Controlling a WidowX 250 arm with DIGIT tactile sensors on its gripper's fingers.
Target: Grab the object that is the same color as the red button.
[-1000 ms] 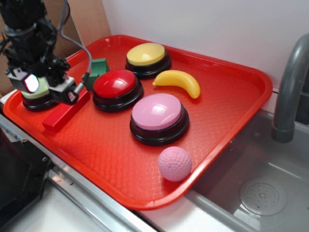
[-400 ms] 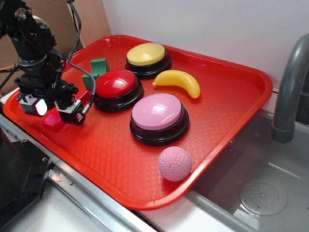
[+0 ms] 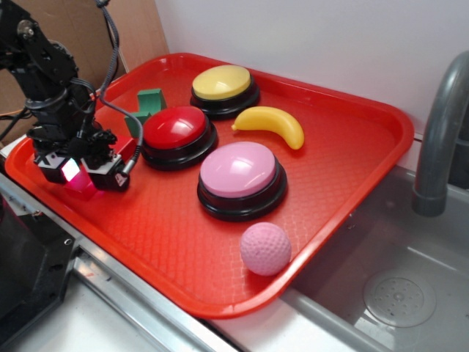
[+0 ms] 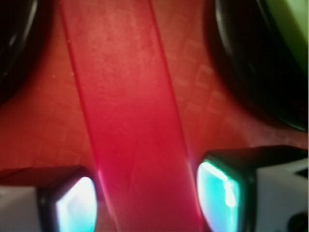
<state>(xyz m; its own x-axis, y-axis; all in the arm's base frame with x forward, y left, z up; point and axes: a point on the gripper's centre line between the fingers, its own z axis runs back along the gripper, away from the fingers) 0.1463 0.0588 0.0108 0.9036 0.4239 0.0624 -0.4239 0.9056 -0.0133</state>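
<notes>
the red tray point(image 3: 352, 147) fills most of the exterior view, its raised rim running close along the counter point(image 3: 110, 323) edge at the front and meeting the grey sink point(image 3: 396, 279) on the right, where the faucet point(image 3: 440, 132) curves up beyond the far right corner. the broadest bare stretch of tray floor lies along the near side, between the pincer and the pink ball, and another lies at the far right beyond the banana.

the pink button point(image 3: 240, 178) sits mid-tray, with the red button point(image 3: 176, 134) just behind and left of it and the yellow button point(image 3: 223, 89) farther back; narrow gaps separate the three black bases. a yellow banana point(image 3: 271, 125) lies just right of the yellow button. the pink ball point(image 3: 265, 248) rests near the front rim, close to the pink button. a green block point(image 3: 149, 103) stands at the back left, touching or nearly touching the red button's base.

the pincer point(image 3: 79, 170) is down at the tray's left edge, low over the floor. in the wrist view the red block point(image 4: 130, 121) runs lengthwise up the frame, slightly slanted, lying flat on the textured tray, with the two fingers point(image 4: 224, 191) straddling its near end. the jaws are apart, one on each side, close to the block's long edges, and whether they press it i cannot tell. dark button bases crowd both upper corners of that view, a green dome showing at the right.

no readable writing or labels show.
</notes>
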